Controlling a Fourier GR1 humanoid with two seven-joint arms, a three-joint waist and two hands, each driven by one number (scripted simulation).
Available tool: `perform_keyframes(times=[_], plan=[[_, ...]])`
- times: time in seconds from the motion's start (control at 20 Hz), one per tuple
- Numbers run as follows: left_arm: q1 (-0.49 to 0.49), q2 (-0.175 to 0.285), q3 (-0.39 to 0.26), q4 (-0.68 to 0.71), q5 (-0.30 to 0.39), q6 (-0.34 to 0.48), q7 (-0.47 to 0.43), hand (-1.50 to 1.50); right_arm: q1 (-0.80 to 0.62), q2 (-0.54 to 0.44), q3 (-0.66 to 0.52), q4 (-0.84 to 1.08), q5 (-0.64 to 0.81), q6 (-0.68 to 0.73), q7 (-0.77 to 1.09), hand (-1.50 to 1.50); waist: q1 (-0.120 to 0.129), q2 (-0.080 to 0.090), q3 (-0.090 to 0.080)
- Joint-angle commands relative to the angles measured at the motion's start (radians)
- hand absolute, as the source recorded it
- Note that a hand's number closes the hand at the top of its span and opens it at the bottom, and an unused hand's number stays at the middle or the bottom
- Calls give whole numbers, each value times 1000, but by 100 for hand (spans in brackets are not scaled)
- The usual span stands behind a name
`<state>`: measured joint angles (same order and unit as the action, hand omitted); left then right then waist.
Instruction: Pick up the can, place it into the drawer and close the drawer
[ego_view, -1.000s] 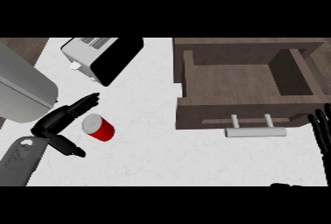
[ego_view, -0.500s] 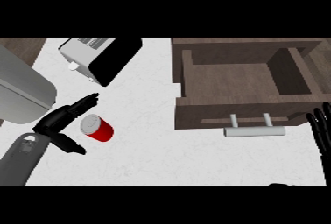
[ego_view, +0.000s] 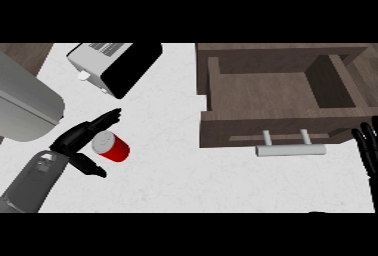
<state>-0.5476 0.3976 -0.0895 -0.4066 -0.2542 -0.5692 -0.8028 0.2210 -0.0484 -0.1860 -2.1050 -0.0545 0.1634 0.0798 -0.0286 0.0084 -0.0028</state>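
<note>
A red can (ego_view: 112, 146) with a grey top stands upright on the white counter (ego_view: 170, 175) at the left. My left hand (ego_view: 76, 141) is right beside it, fingers spread above it and thumb below, cupping the can without closing on it. The dark wooden drawer (ego_view: 221, 131) stands pulled out at the upper right, its inside bare, a metal bar handle (ego_view: 290, 149) on its front. My right hand (ego_view: 367, 146) rests open at the right edge, fingers up, just right of the handle.
A white and black toaster (ego_view: 111, 62) stands at the back left. A large grey rounded object (ego_view: 22, 107) fills the left edge behind my left forearm. Open counter lies between the can and the drawer front.
The left hand has crept slightly closer round the can. The can, the drawer and the right hand stay where they were.
</note>
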Motion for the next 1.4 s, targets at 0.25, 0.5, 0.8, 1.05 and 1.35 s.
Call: perform_keyframes(times=[0.25,0.5,0.8,1.05,1.35], plan=[[-30,-10,-18,91,-12,-106,-168,-150,41,-31,-46,19,-54,61,-43,-150,-2,0,1],[-82,-69,-23,97,-3,-94,-102,-150,-23,18,12,5,26,-19,14,-150,10,-1,1],[-53,-65,-48,105,-20,-102,-155,-150,112,-3,-41,-33,-44,70,-61,-150,1,-4,1],[-63,-132,-65,105,-20,-86,-139,-150,41,1,-42,-34,-38,22,16,-150,4,0,1],[-49,-126,-63,78,15,-152,-147,150,36,19,-23,-40,-22,14,17,-150,15,-3,1]])
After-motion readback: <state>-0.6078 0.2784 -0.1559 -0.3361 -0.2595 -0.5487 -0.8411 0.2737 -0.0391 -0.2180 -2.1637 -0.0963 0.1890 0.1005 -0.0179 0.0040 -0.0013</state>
